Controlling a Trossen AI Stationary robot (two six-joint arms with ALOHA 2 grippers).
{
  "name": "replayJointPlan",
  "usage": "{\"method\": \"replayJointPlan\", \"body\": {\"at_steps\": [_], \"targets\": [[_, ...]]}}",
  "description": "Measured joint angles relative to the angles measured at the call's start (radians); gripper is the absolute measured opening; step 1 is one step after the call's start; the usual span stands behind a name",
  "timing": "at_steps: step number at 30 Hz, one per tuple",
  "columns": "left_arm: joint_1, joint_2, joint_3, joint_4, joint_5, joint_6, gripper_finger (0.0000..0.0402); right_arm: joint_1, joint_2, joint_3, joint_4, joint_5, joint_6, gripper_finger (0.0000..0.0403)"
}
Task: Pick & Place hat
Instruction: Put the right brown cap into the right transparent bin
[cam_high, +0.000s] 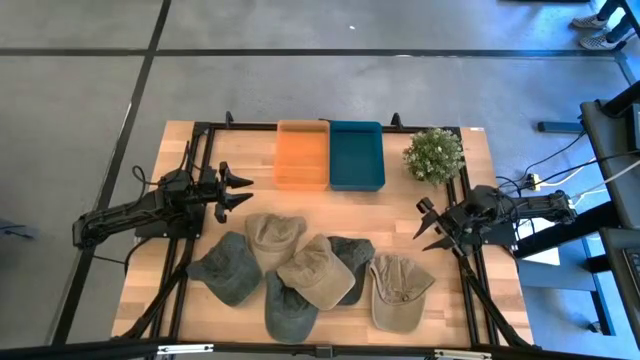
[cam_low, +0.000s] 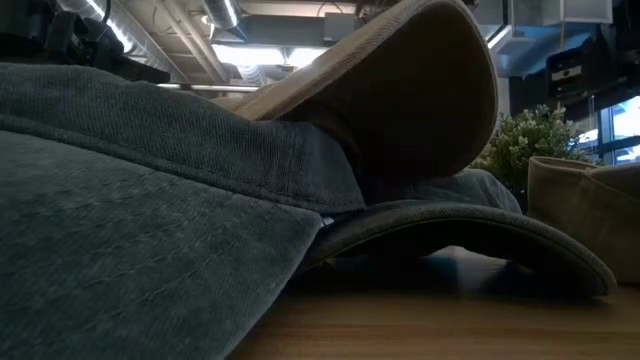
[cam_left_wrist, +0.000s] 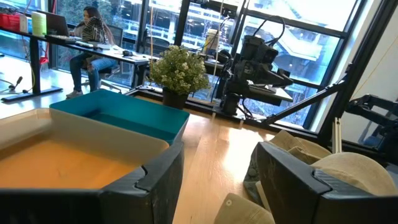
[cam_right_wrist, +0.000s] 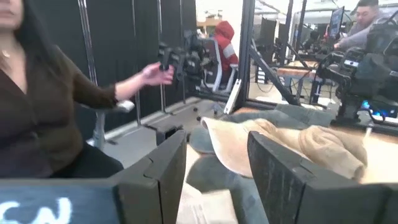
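Several caps, some tan and some dark green, lie in an overlapping cluster on the near half of the wooden table: a tan one (cam_high: 272, 235), another tan one (cam_high: 318, 270), a third tan one (cam_high: 398, 290), and dark green ones (cam_high: 228, 265) (cam_high: 290, 305). My left gripper (cam_high: 240, 190) (cam_left_wrist: 217, 186) is open, left of the pile and near the orange bin. My right gripper (cam_high: 428, 225) (cam_right_wrist: 217, 168) is open, just right of the pile, facing a tan cap (cam_right_wrist: 280, 140). In the low view a dark green cap (cam_low: 150, 200) fills most of the picture.
An orange bin (cam_high: 302, 155) (cam_left_wrist: 56, 155) and a teal bin (cam_high: 356, 155) (cam_left_wrist: 124, 115) stand side by side at the far edge. A potted plant (cam_high: 434, 155) (cam_left_wrist: 178, 68) sits at the far right corner. A black frame rail (cam_high: 200, 150) borders the table. A person (cam_right_wrist: 37, 99) is seen beyond the table.
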Motion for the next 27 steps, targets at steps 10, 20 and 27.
{"method": "replayJointPlan", "body": {"at_steps": [10, 20, 27], "targets": [[0.0, 0.0, 0.0, 0.0, 0.0, 0.0, 0.0196, 0.0, 0.063, 0.014, 0.125, 0.262, 0.102, 0.0172], [0.0, 0.0, 0.0, 0.0, -0.002, 0.0, 0.0196, 0.0, 0.479, 0.304, -0.027, 0.282, 0.148, 0.0172], [0.0, 0.0, 0.0, 0.0, -0.002, 0.0, 0.0196, 0.013, 0.8, 0.495, -0.333, 0.278, 0.188, 0.0172]]}}
